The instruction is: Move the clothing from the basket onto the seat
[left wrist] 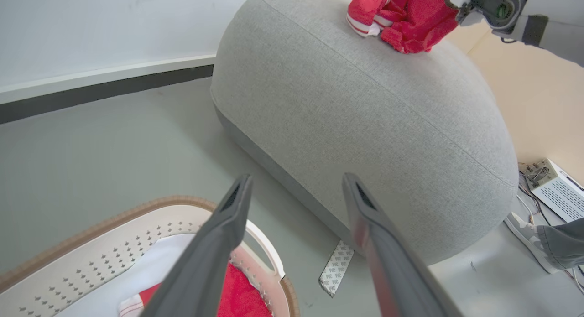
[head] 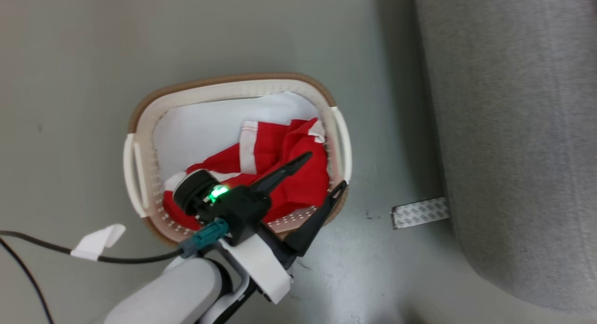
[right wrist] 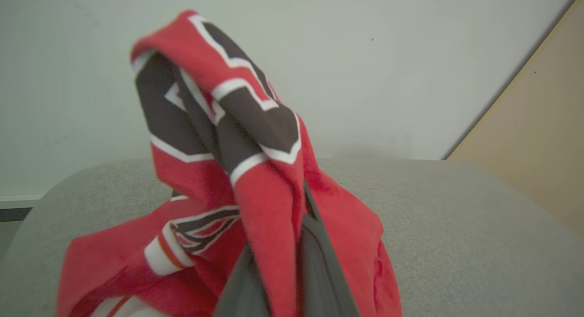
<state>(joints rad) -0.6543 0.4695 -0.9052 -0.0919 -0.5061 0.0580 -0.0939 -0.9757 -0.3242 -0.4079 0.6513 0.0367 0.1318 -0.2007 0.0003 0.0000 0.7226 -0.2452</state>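
A: What lies at the far left, please?
B: A thin black cable [head: 154, 258] with a white paper tag [head: 98, 240] runs over the grey floor [head: 70, 58]. Just right of it stands the cream-white perforated plastic laundry basket [head: 224, 88] with a brown rim band.
A: And inside it?
B: A flat white pad [head: 205, 123] covers the bottom. A crumpled bright red garment with white trim [head: 280, 147] lies on it, toward the right wall.
A: Where is the left end effector?
B: The left end effector [head: 322, 175] hangs above the basket's near right corner. Its two dark fingers are spread wide and carry nothing; one is over the red cloth, the other over the rim.
A: Further right?
B: A small patterned grey strip of tape [head: 419, 212] lies on the floor at the foot of the large light-grey fabric sofa [head: 513, 128].
A: And the right end effector?
B: The right end effector [right wrist: 287, 262] is closed tightly on a red jersey with black-and-white lettering [right wrist: 264, 194]. The jersey's lower folds rest on top of the sofa; the pinched part is lifted.
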